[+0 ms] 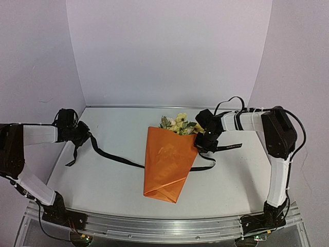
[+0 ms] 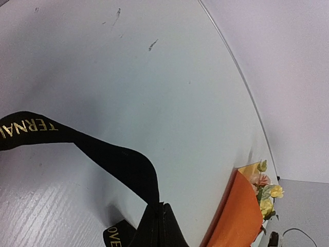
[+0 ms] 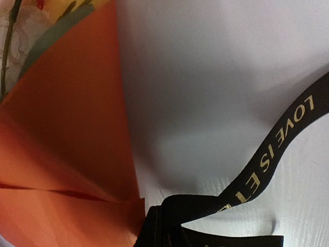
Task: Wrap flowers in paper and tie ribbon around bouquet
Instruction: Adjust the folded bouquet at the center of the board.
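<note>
Left gripper (image 1: 82, 135) and right gripper (image 1: 204, 145) each pinch the ribbon (image 1: 115, 157) (it passes beneath the bouquet (image 1: 167, 164)).

Camera layout: one fixed overhead view, two wrist views.
The top camera looks down from above and behind the rig over the whole table (image 1: 103, 180). Each wrist camera sits low and close over it, facing inward. All three views share the bouquet (image 1: 165, 164) and ribbon (image 1: 118, 157).
</note>
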Controlling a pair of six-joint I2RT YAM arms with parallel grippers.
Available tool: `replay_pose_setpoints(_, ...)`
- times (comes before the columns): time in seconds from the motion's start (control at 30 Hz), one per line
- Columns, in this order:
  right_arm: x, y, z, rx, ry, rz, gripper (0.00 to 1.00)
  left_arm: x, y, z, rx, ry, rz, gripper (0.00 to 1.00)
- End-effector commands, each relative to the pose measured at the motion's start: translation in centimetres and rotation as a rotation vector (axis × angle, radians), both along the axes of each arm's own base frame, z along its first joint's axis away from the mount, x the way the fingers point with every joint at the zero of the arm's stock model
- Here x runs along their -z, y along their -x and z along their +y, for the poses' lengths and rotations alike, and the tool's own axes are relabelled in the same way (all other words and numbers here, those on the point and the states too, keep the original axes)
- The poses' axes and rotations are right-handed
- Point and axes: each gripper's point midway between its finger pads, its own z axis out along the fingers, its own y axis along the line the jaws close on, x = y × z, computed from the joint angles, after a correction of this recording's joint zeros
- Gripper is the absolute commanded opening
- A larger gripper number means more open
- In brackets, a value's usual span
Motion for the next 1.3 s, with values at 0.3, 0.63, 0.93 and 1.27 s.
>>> replay_pose_setpoints(0.3,0.2,-0.3,3.6,-0.173,-0.032,0.054,0.0,-4.1,2.7,-1.2,0.045,-0.006,-0.09,0.0)
replay_pose_setpoints(0.63,-0.5,-0.9,5.9,-0.265,-0.076,0.067,0.0,-4.7,2.1,-3.6,0.097,-0.022,-0.105,0.0)
replay_pose_setpoints(0.93,-0.3,1.1,4.8,-0.216,-0.089,0.096,0.0,0.9,-1.1,-17.6,0.537,0.003,-0.016,0.0)
replay_pose_setpoints(1.27,0.1,2.1,5.2,-0.25,-0.13,0.124,0.0,6.7,1.3,-25.8,0.724,-0.024,0.115,0.0)
